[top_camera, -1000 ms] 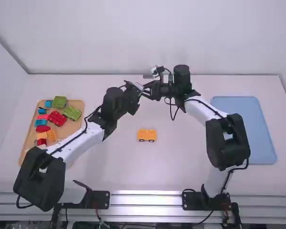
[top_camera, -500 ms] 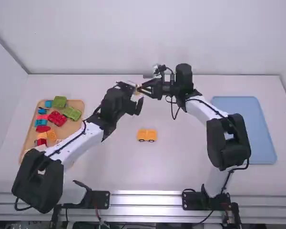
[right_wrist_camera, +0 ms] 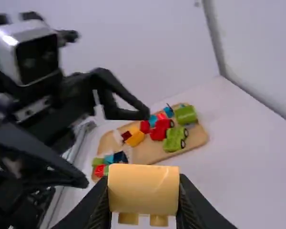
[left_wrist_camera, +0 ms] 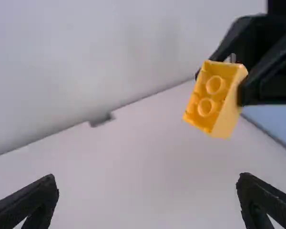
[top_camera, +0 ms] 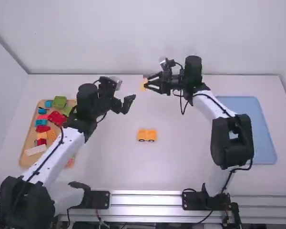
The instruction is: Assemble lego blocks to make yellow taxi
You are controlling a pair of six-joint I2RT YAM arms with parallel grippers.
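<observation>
Above the table's far middle, my right gripper (top_camera: 148, 85) is shut on a yellow block (top_camera: 143, 85). In the right wrist view the yellow block (right_wrist_camera: 143, 190) is pinched between the fingers of my right gripper (right_wrist_camera: 144, 202), studs pointing down. The left wrist view has the same yellow block (left_wrist_camera: 214, 98) with its studs showing. My left gripper (top_camera: 128, 101) stands open and away from it, to the left; in its own view, my left gripper (left_wrist_camera: 148, 191) has nothing between its widely parted fingers. A yellow car body with wheels (top_camera: 147, 135) rests mid-table, touched by neither gripper.
A wooden tray (top_camera: 26, 157) at the left holds several red, green, blue and yellow blocks; the left arm passes over its edge. A blue tray (top_camera: 262, 138) lies at the right, partly behind the right arm.
The two grippers, together near the far middle before, have separated. My left gripper has let go of the yellow block, opened and moved left; my right gripper has drawn slightly right with the block.
</observation>
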